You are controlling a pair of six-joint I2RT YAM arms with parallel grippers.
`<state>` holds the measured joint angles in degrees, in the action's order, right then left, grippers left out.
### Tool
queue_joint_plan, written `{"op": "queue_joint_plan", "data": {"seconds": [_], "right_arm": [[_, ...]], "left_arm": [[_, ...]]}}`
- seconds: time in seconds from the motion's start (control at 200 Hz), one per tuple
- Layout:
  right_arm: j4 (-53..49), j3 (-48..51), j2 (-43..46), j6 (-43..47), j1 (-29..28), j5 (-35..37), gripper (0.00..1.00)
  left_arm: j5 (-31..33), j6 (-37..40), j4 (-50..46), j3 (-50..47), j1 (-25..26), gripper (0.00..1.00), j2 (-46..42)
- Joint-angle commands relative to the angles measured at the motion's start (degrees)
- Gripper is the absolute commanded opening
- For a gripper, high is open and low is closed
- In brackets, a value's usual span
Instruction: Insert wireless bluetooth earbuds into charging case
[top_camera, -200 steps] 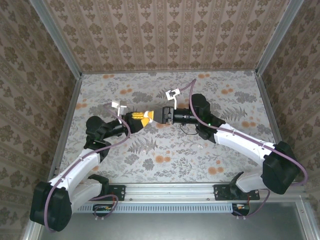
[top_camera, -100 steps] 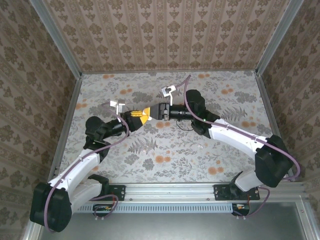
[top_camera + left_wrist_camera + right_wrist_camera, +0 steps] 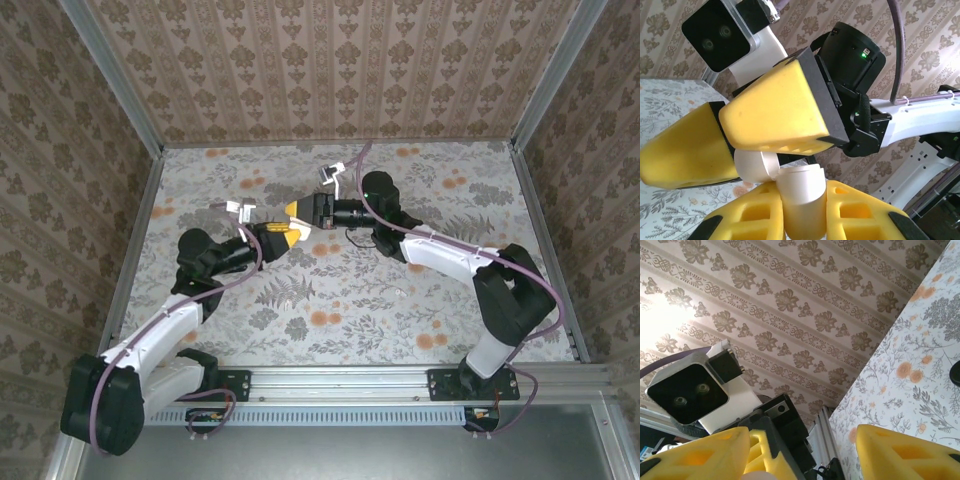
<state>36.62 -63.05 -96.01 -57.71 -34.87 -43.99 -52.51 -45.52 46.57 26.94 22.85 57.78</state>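
The charging case [image 3: 800,194] is clamped in the closed left gripper [image 3: 280,236], above the middle of the desk [image 3: 350,300]. The right gripper [image 3: 299,209] is held open, just beside the case's top.

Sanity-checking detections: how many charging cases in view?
1. The charging case is clamped in the left tool, with the right tool right beside it. Another could be hidden.
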Motion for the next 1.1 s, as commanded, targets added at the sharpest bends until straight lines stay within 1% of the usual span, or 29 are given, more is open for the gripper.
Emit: {"op": "queue_joint_plan", "data": {"seconds": [0.0, 0.31, 0.505, 0.575, 0.71, 0.775, 1.095], "right_arm": [[-1.5, -0.2, -3.2, -2.2, 1.4, 2.9, 0.58], [-1.0, 0.5, -3.4, -3.0, 1.5, 2.5, 0.57], [0.3, -0.2, -2.8, -5.7, 1.7, 2.1, 0.57], [-1.8, -1.5, -1.9, -4.6, 1.6, 1.9, 0.57], [-11.6, -4.3, 0.6, 1.8, 0.6, 2.5, 0.58], [-14.6, -5.6, 1.6, 3.8, 0.1, 2.8, 0.58], [-20.0, -9.2, 2.7, 6.5, -0.7, 3.4, 0.59]], "left_arm": [[-5.5, -0.4, 10.5, 3.5, 1.2, 0.00, -2.0], [-5.0, -0.2, 10.9, 3.2, 1.2, 0.00, -2.5], [-4.0, 1.3, 9.2, 1.8, 0.6, 0.00, -2.5], [-3.3, 1.6, 9.0, 0.9, 0.0, 0.00, -2.4], [-2.6, 1.9, 8.6, -0.2, -0.7, 0.00, -2.6], [-2.3, 1.9, 8.3, -0.7, -0.9, 0.00, -2.8], [-1.3, 3.1, 5.7, -2.0, -1.7, 0.00, -3.8]]}}
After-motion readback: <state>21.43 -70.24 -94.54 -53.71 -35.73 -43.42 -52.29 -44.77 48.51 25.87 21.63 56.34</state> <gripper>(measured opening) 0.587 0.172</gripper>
